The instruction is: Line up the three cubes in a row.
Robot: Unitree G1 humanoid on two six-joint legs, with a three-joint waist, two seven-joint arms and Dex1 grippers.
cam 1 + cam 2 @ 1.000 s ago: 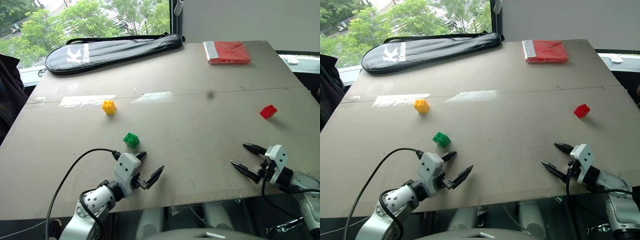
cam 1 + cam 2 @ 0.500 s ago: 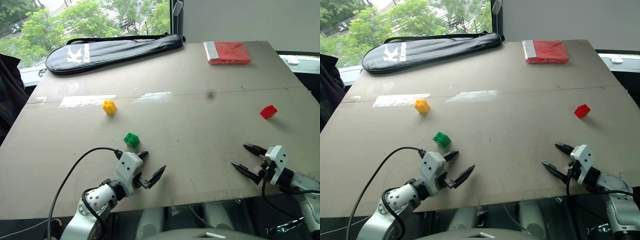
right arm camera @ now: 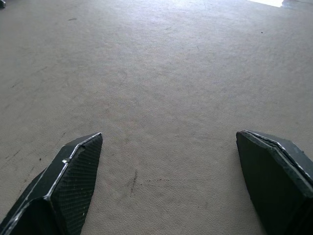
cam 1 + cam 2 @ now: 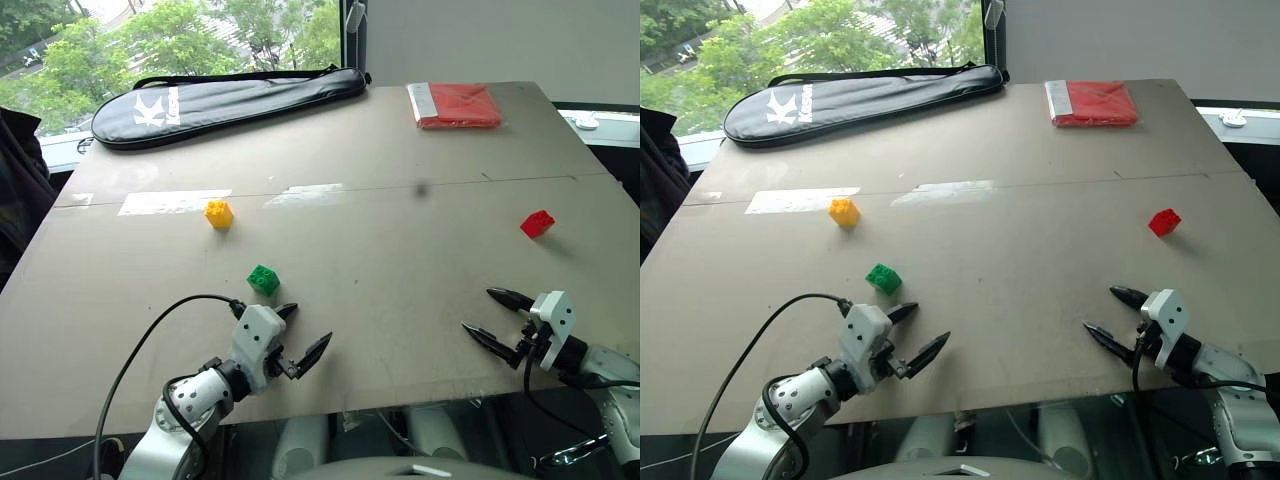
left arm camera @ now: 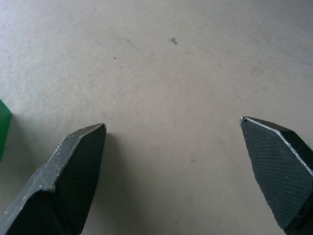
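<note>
Three studded cubes lie apart on the grey table [image 4: 400, 270]. The yellow cube [image 4: 218, 214] sits at the left, the green cube [image 4: 263, 280] nearer and slightly right of it, the red cube [image 4: 537, 223] far off at the right. My left gripper [image 4: 301, 333] hovers open and empty near the front edge, just nearer than the green cube, whose edge [image 5: 4, 128] shows beside one finger in the left wrist view. My right gripper [image 4: 490, 315] stands open and empty at the front right, well short of the red cube.
A long black racket bag [image 4: 225, 98] lies across the far left of the table. A flat red folded packet [image 4: 455, 104] rests at the far right. A strip of clear tape [image 4: 172, 201] shines behind the yellow cube. The table's front edge runs just below both grippers.
</note>
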